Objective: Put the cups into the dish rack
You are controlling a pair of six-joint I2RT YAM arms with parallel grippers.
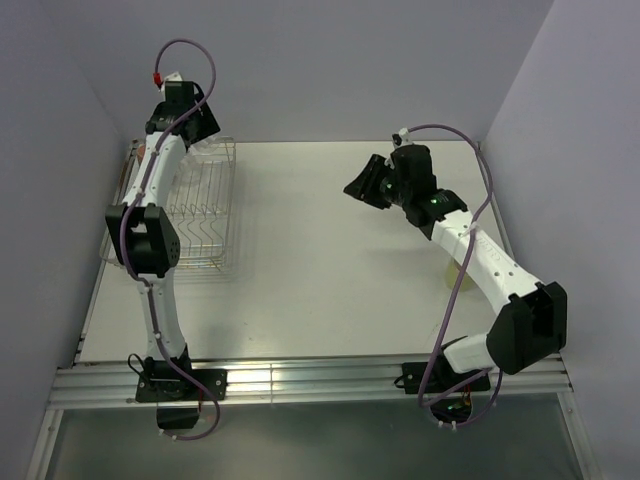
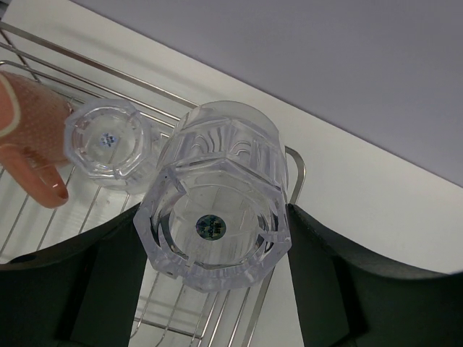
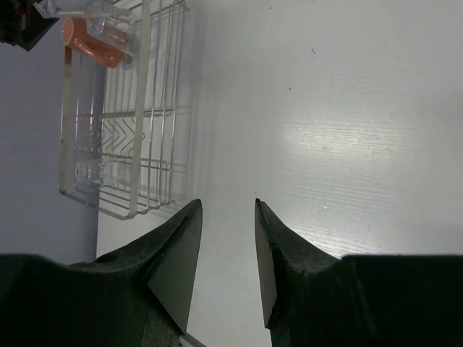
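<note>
In the left wrist view a clear tumbler (image 2: pixel 217 195) shows base-up, and my left gripper (image 2: pixel 215 220) is shut on it, one black finger against each side. It hangs over the far end of the dish rack (image 2: pixel 239 318); whether it touches the wires I cannot tell. A second clear tumbler (image 2: pixel 108 141) stands upside down in the rack just left of it, beside the terracotta-orange mug (image 2: pixel 32 137). From above, the left gripper (image 1: pixel 185 110) is over the rack's (image 1: pixel 205 215) far edge. My right gripper (image 3: pixel 228 206) is open and empty above bare table, well right of the rack (image 3: pixel 137 130).
The rack sits in the table's far-left corner, close to the left and back walls. A small pale yellowish object (image 1: pixel 455 275) lies partly hidden under the right arm. The right gripper (image 1: pixel 365 185) hovers over the table's back right part.
</note>
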